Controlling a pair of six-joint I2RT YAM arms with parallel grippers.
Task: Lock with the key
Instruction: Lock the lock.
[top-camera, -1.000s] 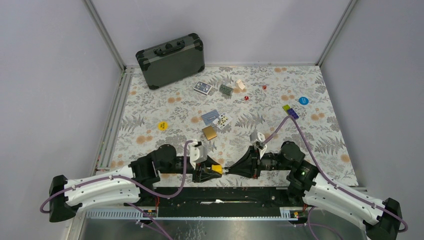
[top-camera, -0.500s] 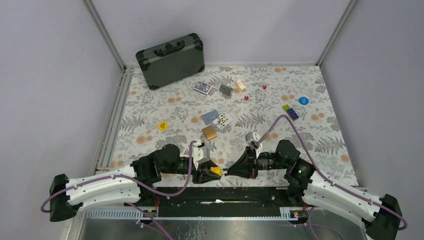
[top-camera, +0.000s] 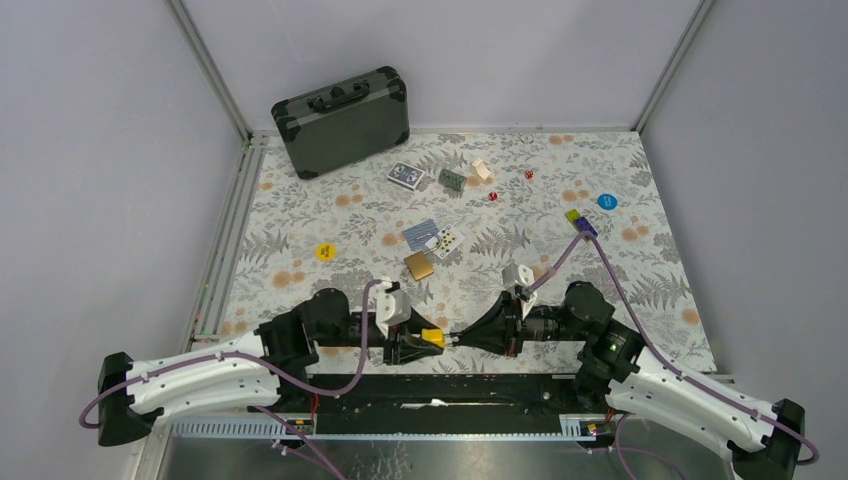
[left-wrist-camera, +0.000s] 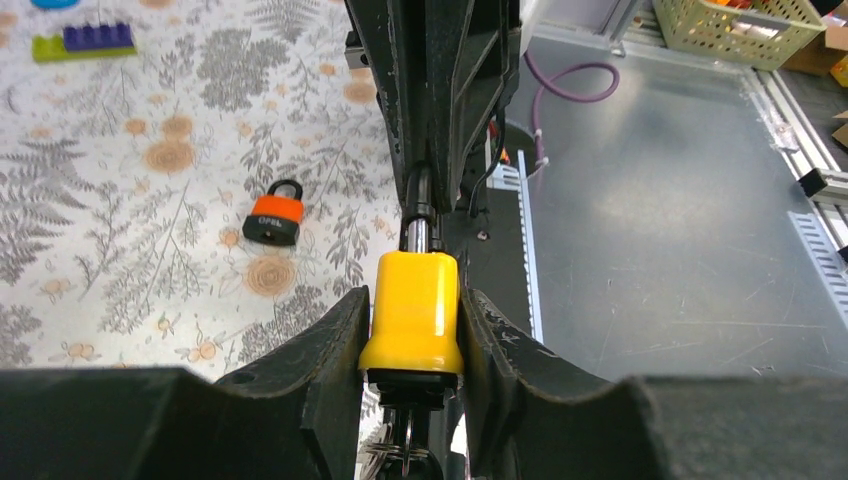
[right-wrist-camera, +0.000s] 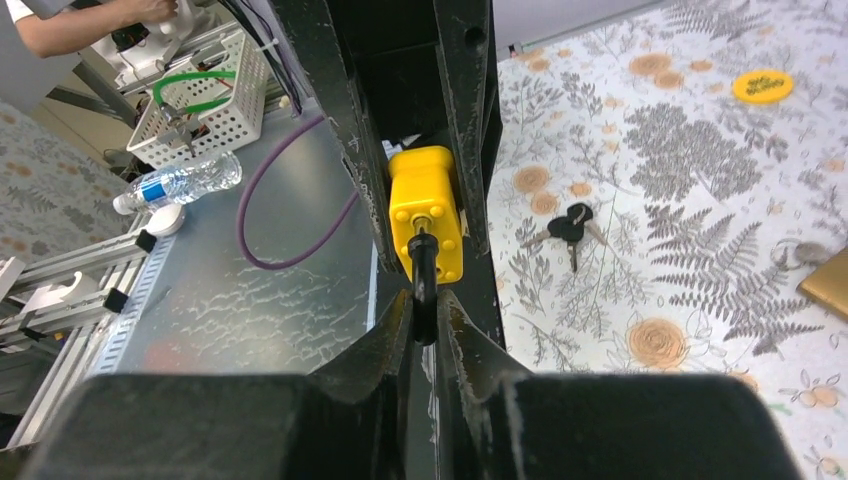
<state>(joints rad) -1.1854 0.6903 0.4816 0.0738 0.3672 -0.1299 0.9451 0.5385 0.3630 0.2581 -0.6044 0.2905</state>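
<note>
Left wrist view shows the left jaws clamped on a yellow plastic-bodied padlock (left-wrist-camera: 412, 310) above the floral desk's (top-camera: 640, 260) near edge. The right jaws pinch a black-headed key (right-wrist-camera: 425, 290) seated in its keyhole.

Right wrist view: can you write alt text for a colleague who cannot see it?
A yellow plastic padlock, clamped between the left arm's black fingers, faces the camera with a black-headed key at its keyhole, pinched by the right arm's fingers. A spare bunch of black keys lies on the floral-patterned table to the right.
</note>
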